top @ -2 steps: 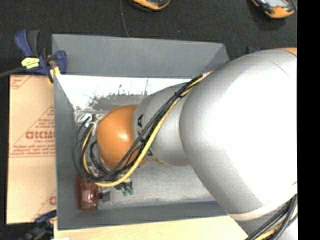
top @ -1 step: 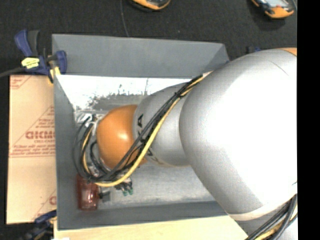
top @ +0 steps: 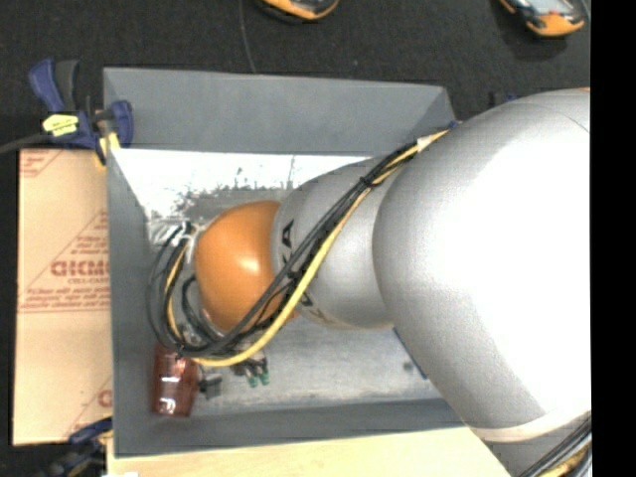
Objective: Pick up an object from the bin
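Observation:
A small red-brown, glossy block-shaped thing (top: 173, 384) lies in the bin's front left corner, just below the arm's looped cables. To its right sits a tiny dark piece (top: 211, 387), and beyond that a small green piece (top: 257, 373) on the bin floor. A pale whitish thing (top: 169, 233) shows at the left of the bin, partly hidden by the arm's orange cover; I cannot tell what it is.
The arm, with its orange dome and black and yellow cables, reaches in from the right and covers most of the bin's middle and right. A strip of grey floor shows along the front wall.

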Robot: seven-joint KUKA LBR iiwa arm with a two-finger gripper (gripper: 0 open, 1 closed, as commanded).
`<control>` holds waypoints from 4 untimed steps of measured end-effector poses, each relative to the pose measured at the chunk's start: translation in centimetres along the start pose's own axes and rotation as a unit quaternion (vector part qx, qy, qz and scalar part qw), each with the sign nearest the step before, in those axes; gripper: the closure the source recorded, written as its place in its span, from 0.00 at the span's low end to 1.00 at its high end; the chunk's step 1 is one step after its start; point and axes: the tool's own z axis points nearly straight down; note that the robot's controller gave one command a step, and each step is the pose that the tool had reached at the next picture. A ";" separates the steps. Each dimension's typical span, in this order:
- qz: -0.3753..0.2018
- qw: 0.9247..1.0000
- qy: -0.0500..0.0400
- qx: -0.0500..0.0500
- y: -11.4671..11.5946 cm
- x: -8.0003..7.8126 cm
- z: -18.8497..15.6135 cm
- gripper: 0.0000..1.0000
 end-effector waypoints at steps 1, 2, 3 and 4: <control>0.000 1.000 -0.003 -0.001 0.1 -0.2 -2.3 1.00; 0.001 1.000 0.002 0.000 0.0 0.0 -4.9 1.00; 0.002 1.000 -0.001 -0.001 -0.1 -0.2 -8.0 1.00; 0.002 1.000 0.000 0.000 -0.1 -0.2 -10.7 1.00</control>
